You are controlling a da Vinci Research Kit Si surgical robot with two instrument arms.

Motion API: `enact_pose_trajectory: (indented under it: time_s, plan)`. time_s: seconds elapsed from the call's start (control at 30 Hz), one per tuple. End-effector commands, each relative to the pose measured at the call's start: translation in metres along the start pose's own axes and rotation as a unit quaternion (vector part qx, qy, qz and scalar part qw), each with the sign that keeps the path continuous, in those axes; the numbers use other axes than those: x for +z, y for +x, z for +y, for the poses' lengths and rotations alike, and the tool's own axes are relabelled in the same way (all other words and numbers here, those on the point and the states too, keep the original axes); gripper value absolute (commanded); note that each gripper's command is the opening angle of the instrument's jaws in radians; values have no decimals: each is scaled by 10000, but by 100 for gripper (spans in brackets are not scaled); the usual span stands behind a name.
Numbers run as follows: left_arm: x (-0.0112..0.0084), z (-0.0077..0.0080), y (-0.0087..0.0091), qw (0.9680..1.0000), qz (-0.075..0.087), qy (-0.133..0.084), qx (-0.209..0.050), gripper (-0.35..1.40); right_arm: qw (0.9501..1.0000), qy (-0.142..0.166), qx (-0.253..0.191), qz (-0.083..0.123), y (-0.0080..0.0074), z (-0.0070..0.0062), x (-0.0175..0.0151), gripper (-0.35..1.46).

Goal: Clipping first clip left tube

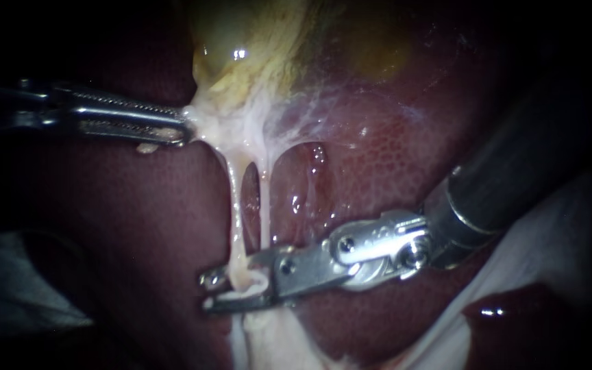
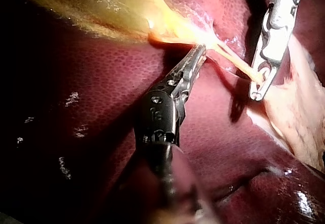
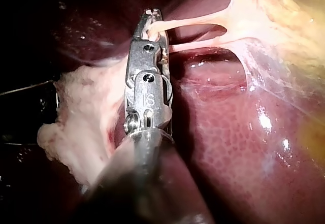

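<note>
A: Where do we have room?
B: Between the left tube (image 1: pixel 234 199) and the right tube (image 1: pixel 266 192) we see only a narrow slot. Past the right tube it opens wider, with bare liver (image 1: pixel 392 157) behind.
A: What stands in our way?
B: Our right instrument (image 1: pixel 208 292) lies across the low end, its jaws open round the left tube, with a pale lump (image 1: pixel 262 336) just below. Our left instrument (image 1: pixel 185 125), clamped on whitish tissue (image 1: pixel 205 127) under the gallbladder (image 1: pixel 255 48), bars the upper left. Both tubes are stretched taut.
</note>
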Motion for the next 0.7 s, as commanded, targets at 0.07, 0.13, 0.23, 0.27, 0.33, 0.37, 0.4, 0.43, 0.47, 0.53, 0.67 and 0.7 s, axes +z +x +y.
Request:
enact_pose_trajectory:
  time_s: [0.07,0.13,0.23,0.27,0.33,0.37,0.4,0.43,0.47,0.53,0.67,0.7]
  plan:
    - [0,0,0,10000,1,1,-1,-35,10000,4,31,6,2,1,-2,-35]
    - [0,0,0,10000,1,1,-1,-35,9999,-7,122,10,3,1,-3,-35]
    - [0,0,0,10000,1,1,-1,-35,9995,76,304,15,5,3,-4,-35]
    - [0,0,0,10000,1,0,0,-35,9995,89,300,17,5,3,-5,-35]
    - [0,0,0,10000,1,0,0,-35,9995,137,280,22,6,4,-5,-35]
    - [0,0,0,10000,1,0,0,-35,9994,157,300,23,6,4,-5,-35]
    - [0,0,0,10000,1,0,0,-35,9994,165,296,24,6,4,-5,-35]
    - [0,0,0,10000,1,0,0,-35,9993,165,325,25,6,4,-5,-35]
    - [0,0,0,10000,1,0,0,-35,9992,164,355,25,6,4,-5,-35]
    - [0,-1,0,10000,0,-1,0,-35,9992,164,354,25,6,5,-5,-35]
    - [1,-2,0,10000,0,-2,0,-35,9978,159,647,31,4,5,-6,-35]
    - [1,-2,0,10000,0,-3,0,-35,9960,154,882,36,4,5,-6,-25]
